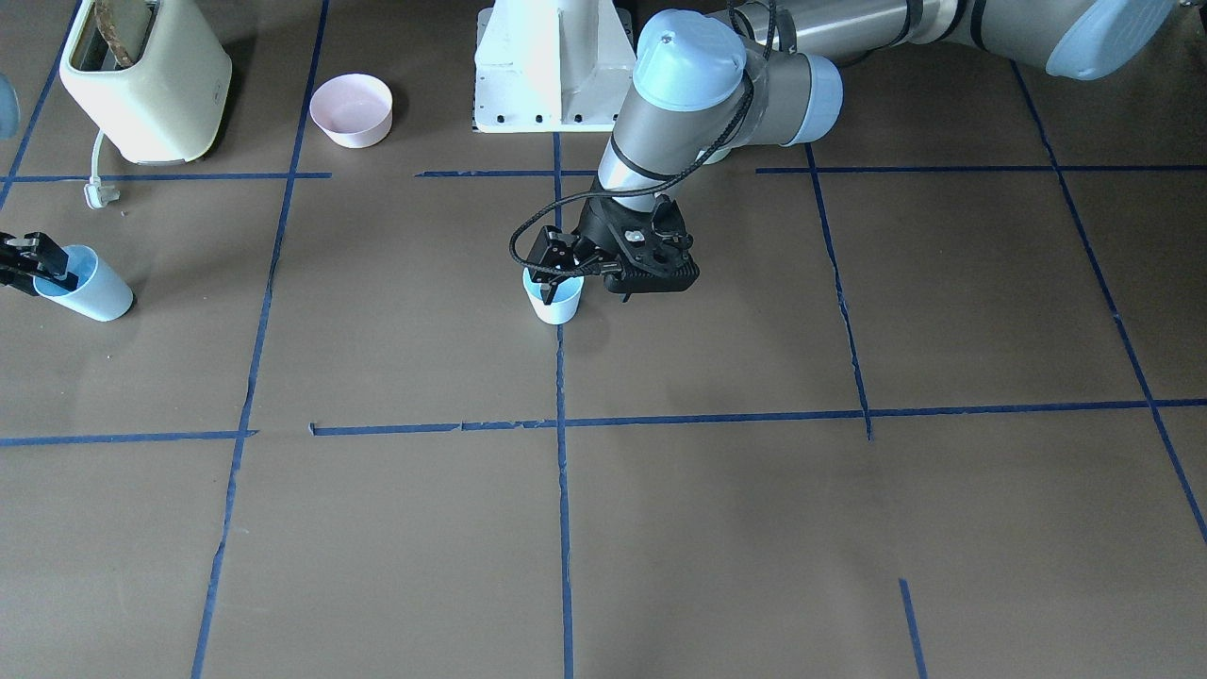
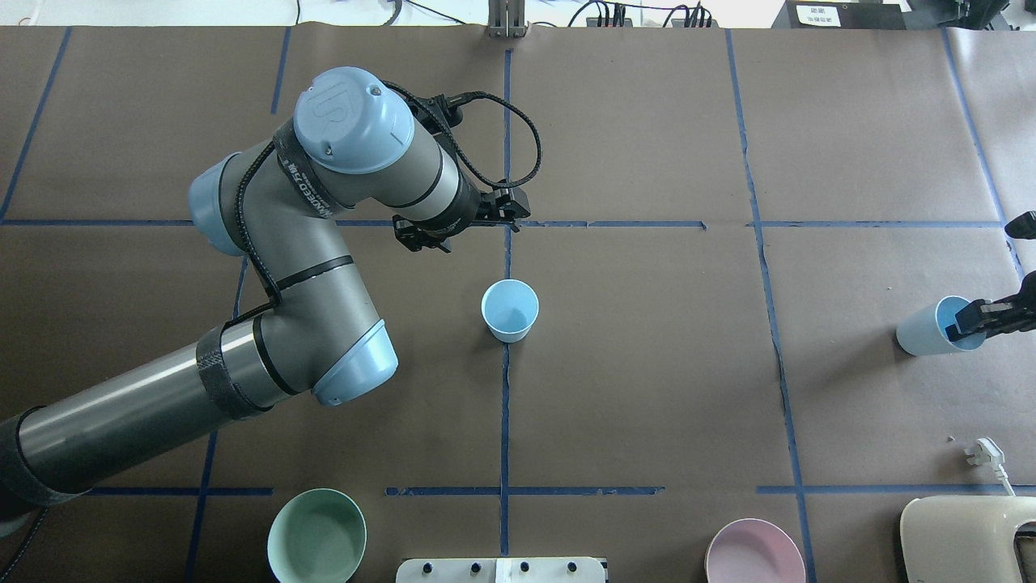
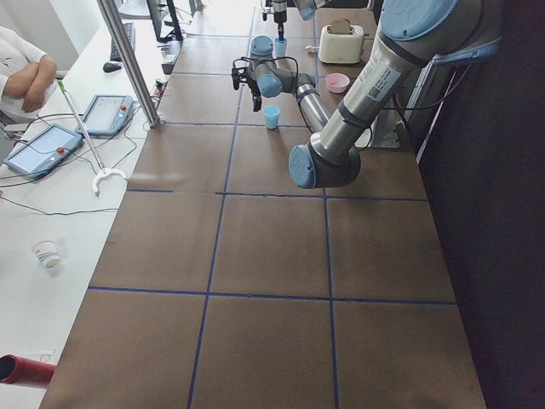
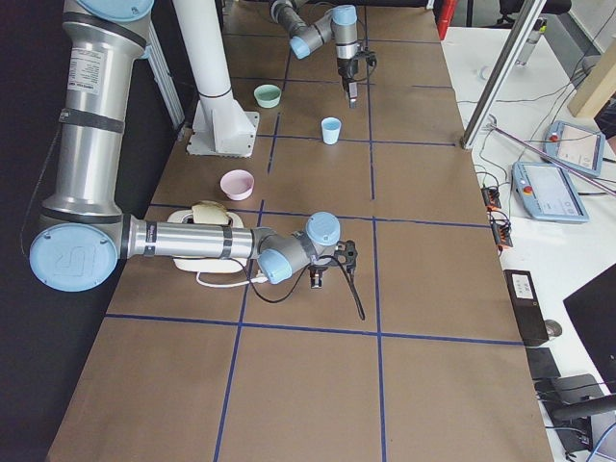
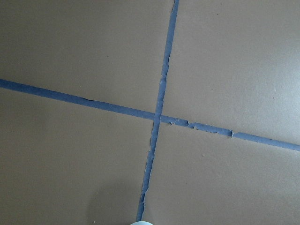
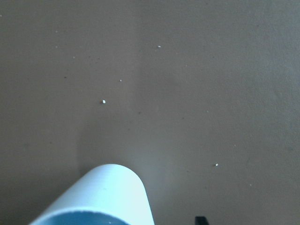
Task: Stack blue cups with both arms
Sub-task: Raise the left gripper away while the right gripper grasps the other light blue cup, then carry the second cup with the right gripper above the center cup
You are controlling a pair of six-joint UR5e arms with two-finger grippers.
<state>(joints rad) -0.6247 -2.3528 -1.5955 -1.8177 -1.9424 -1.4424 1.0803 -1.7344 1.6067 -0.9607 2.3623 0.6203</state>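
One blue cup [image 1: 556, 304] stands upright at the table's middle on a tape line; it also shows in the overhead view [image 2: 510, 310]. My left gripper [image 1: 558, 275] hovers above it, pointing down, jaws apart and empty. In the overhead view the left gripper [image 2: 506, 212] sits over the tape cross just beyond the cup. The second blue cup [image 2: 927, 328] is tilted on its side at the far right. My right gripper [image 2: 967, 321] is closing on its rim, one finger inside the mouth. The same cup [image 1: 94, 288] and right gripper [image 1: 47, 272] show at the front view's left edge.
A pink bowl [image 2: 753, 551], a mint-green bowl [image 2: 317, 536] and a cream toaster [image 1: 146, 80] with its loose plug [image 1: 97, 193] stand along the robot's side of the table. The white pedestal [image 1: 552, 66] sits between the arms.
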